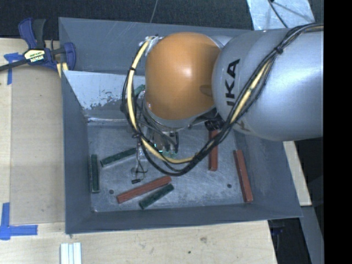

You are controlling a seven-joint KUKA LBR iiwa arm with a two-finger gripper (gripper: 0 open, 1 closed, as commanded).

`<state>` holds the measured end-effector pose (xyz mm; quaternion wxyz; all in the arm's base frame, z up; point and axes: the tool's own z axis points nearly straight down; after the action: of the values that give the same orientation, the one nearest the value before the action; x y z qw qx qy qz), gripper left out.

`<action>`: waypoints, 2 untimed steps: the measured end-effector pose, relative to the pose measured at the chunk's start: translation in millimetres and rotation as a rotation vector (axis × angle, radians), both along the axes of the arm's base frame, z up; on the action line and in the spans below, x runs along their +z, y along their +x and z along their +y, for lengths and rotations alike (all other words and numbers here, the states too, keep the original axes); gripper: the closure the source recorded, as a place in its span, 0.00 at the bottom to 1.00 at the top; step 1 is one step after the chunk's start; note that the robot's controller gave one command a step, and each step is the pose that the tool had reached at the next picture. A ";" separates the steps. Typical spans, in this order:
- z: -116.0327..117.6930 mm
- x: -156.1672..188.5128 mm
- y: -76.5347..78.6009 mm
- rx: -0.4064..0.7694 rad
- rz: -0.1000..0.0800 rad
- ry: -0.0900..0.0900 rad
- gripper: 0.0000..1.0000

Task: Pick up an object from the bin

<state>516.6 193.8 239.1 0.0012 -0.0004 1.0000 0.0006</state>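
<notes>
Claw (138,171) low at bin (77,147) centre; open or closed: cannot tell. Long red stick (144,188) just below it in frame, lying flat. Probably light, stiff, thin. Best gripped across narrow middle.

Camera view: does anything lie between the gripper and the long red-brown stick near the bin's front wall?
Nothing visible does. The gripper is just behind the red-brown stick, with bare floor between them. A dark green stick lies close along its front, not over it.
</notes>
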 end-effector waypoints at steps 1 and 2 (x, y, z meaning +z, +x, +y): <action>-0.2 0.2 0.2 -0.001 0.000 0.000 0.00; 6.9 -29.2 2.5 0.087 -0.005 0.001 0.00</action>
<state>519.1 200.7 209.9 0.0039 -0.0438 0.9990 0.0010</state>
